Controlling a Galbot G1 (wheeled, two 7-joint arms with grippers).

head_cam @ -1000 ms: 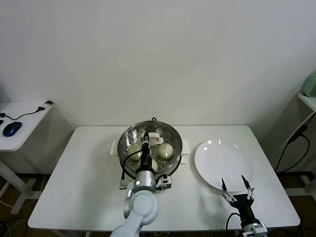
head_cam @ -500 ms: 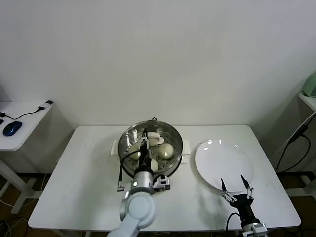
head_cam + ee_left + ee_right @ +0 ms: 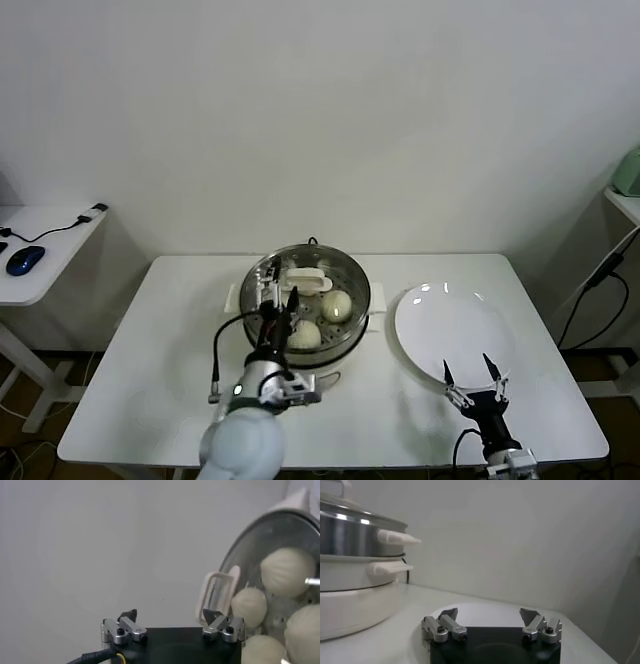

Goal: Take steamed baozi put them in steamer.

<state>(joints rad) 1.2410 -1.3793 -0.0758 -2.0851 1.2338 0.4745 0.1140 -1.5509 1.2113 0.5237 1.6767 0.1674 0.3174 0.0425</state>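
Gaping wide, left tool (image 3: 173,626) empty above steamer (image 3: 352,278), baozi (image 3: 336,305) inside

steamer (image 3: 280,540) cut off, one baozi (image 3: 276,318) half-hidden

The steamer (image 3: 308,300) stands mid-table (image 3: 150,380) (baozi (image 3: 336,305) inside), with the plate (image 3: 452,330) just right.

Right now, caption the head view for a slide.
Left pincer open over the steamer holding baozi; right pincer open beside the bare plate.
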